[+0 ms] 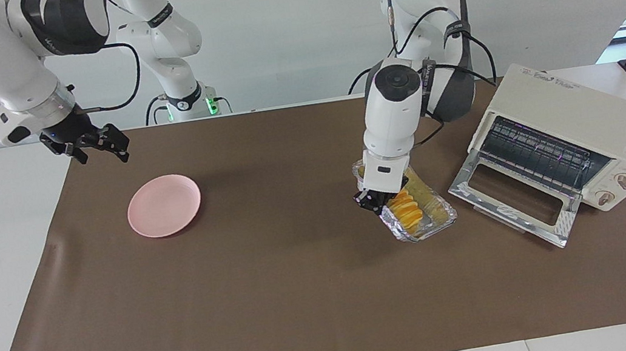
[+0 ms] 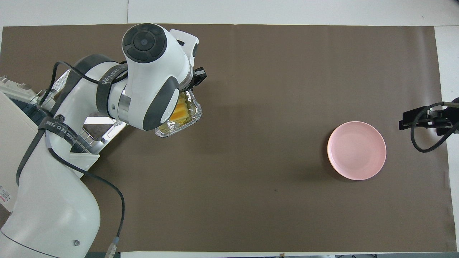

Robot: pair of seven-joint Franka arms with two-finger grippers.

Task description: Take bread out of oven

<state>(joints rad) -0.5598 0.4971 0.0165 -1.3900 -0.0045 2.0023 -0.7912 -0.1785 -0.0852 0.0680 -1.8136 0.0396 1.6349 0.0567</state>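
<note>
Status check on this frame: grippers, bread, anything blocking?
Left gripper shut on foil tray rim, bread inside, outside the oven. Right gripper open, waiting near pink plate. Nothing in the way.

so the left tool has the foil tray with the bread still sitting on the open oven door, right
Not quite. In the facing view the left tool grips the foil tray with the bread out over the brown mat, clear of the open oven door.

Sitting on the table are 1 oven (image 1: 575, 148) and 1 pink plate; held above it is 1 bread (image 1: 405, 210) lying in 1 foil tray (image 1: 439, 220). 2 robot arms are showing, carrying 2 grippers: the left gripper (image 1: 374, 202) and the right gripper (image 1: 98, 145).
</note>
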